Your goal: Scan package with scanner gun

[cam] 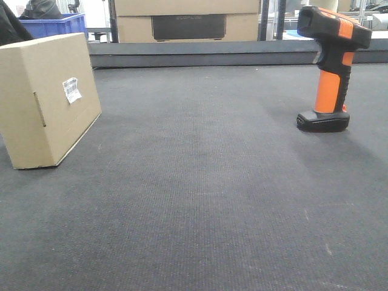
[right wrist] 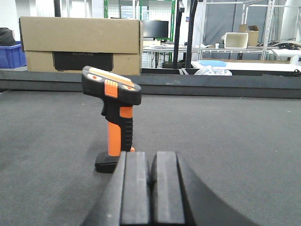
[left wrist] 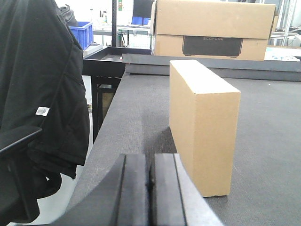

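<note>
I can't read the package [cam: 45,100] label print, the front view crops its left edge, and my right gripper [right wrist: 151,193] hides part of the scanner gun [right wrist: 114,115] foot.

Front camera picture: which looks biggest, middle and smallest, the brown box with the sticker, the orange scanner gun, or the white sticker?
1. Plain brown cardboard package, though it sits nearer the camera.
2. Orange-and-black pistol-shaped scanner gun.
3. Small white printed label.

One package [cam: 45,100], one scanner gun [cam: 332,66] — one large box [cam: 188,20], one blue crate [cam: 56,25].
</note>
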